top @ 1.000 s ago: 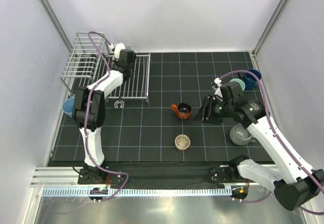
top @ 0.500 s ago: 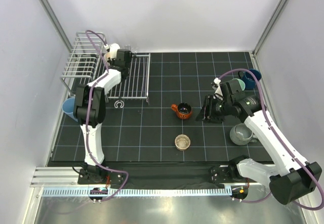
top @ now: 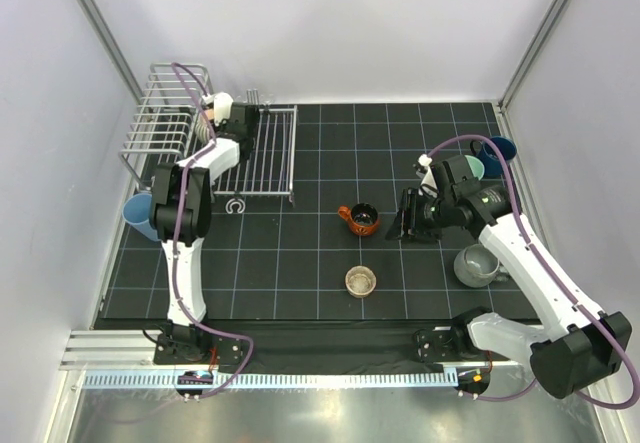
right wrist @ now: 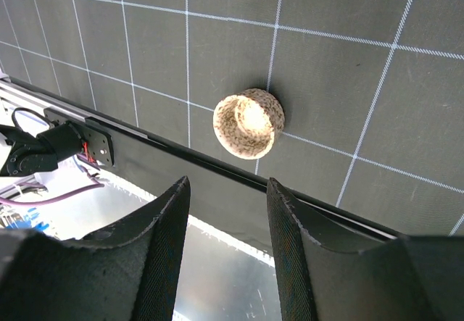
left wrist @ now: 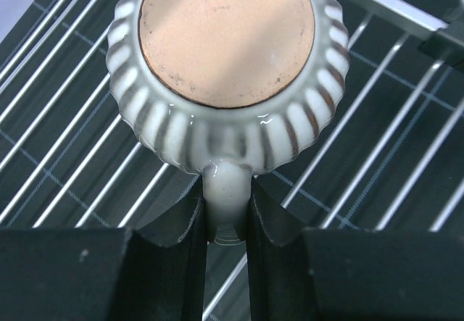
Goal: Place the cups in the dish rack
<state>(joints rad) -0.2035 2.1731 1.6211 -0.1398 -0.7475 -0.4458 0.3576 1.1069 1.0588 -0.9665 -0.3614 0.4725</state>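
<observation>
Matting [top: 300,263] is covering the middle of the top view, and the rack [top: 272,153] is sitting at its upper left corner. The left gripper [left wrist: 226,212] is reaching over the rack and clamping the handle of the ribbed cup [left wrist: 226,38], whose bare base is facing the wrist camera above the rack wires [left wrist: 72,161]; whether cup and wires are touching cannot be told. The right gripper [top: 408,215] is hovering right of centre with jaws apart and gripping nothing, just right of the orange cup [top: 361,219]. The tan cup [top: 360,281] is standing upright below centre. The grey cup [top: 476,265] is lying at lower right, the blue cup [top: 497,150] and green cup [top: 468,166] are waiting at the right edge, and the tumbler [top: 137,213] is sitting at the left edge.
</observation>
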